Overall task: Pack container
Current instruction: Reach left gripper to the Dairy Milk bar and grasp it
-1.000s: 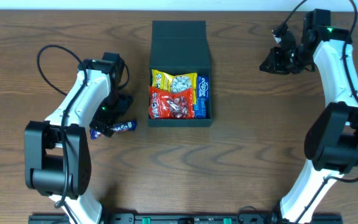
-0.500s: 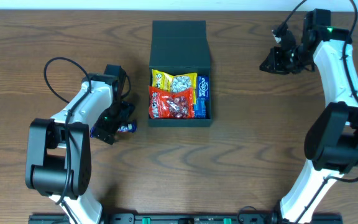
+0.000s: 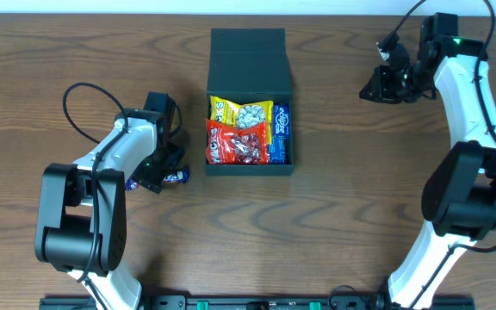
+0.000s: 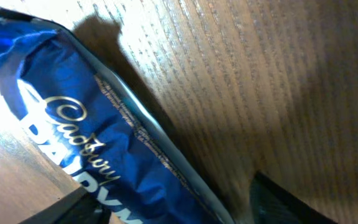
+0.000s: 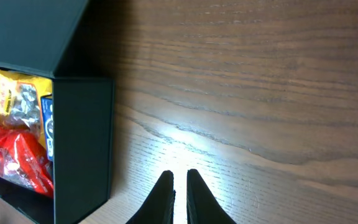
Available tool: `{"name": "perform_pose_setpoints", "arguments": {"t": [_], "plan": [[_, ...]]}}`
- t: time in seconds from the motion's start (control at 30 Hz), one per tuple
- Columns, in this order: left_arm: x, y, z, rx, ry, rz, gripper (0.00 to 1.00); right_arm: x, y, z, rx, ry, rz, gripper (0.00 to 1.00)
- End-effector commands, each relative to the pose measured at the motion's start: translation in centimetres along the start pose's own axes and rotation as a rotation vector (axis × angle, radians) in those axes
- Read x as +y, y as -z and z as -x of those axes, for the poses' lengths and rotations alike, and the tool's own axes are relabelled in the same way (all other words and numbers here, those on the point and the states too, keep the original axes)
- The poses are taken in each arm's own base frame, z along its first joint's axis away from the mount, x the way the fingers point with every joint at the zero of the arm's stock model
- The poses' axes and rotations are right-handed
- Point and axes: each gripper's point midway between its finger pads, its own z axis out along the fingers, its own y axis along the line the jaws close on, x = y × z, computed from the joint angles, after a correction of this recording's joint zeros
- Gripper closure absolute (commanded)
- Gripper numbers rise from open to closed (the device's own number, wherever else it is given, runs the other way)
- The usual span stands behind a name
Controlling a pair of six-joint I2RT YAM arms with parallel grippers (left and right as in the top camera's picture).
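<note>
At 12 o'clock on the table, the container sits with its flap lid thrown back toward the far edge, so the job is well under way but not finished. 3 packets are already inside: a yellow one at the back, a red one at the front, and a blue one stood along the 3 o'clock wall. They fill most of the floor, though I can't tell how much room is left on top.

1 item remains outside, approx. at the box's 8 o'clock and near it: a blue Cadbury bar lying flat on the wood. The left gripper is right down over it. From the wrist cam its fingers look spread, 1 dark tip on either side of the wrapper, with a sliver of bare wood showing by the farther tip, so I judge it released, straddling the bar, not yet clamped.

The right gripper hangs at the box's 3 o'clock, well apart from it, fingertips pinched nearly together w/ nothing between them.

Left to do, as I read it: grab that bar, carry it across to the box, drop it in, then prob. fold the lid down. No other loose snacks show anywhere on the table.
</note>
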Motion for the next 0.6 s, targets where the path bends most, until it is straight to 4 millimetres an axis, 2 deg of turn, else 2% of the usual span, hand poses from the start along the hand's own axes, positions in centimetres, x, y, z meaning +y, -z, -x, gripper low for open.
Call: {"name": "perform_pose_setpoints", "arguments": {"t": [0.0,0.2,0.3,0.37,0.47,0.57], "plan": [[0.7,-0.2,0.3,-0.019,-0.02,0.02,0.37,0.3,0.8,0.7,-0.029,0.003,0.001,0.91],[0.5,-0.2,0.4,-0.022,-0.062,0.016,0.57,0.3,0.8,0.8,-0.031,0.004,0.0,0.91],[-0.3,0.3,0.7,-0.03,-0.112,-0.007,0.68,0.2,0.9,1.0,-0.041,0.008,-0.001,0.91],[-1.7,1.4,1.2,-0.048,-0.166,-0.047,0.78,0.2,0.9,1.1,-0.045,0.011,-0.002,0.91],[-4.2,4.3,2.2,-0.086,-0.253,-0.115,0.85,0.2,0.9,1.4,-0.057,0.017,-0.003,0.91],[-7.4,8.6,2.9,-0.143,-0.375,-0.202,0.92,0.2,0.9,1.6,-0.064,0.021,-0.004,0.91]]}}
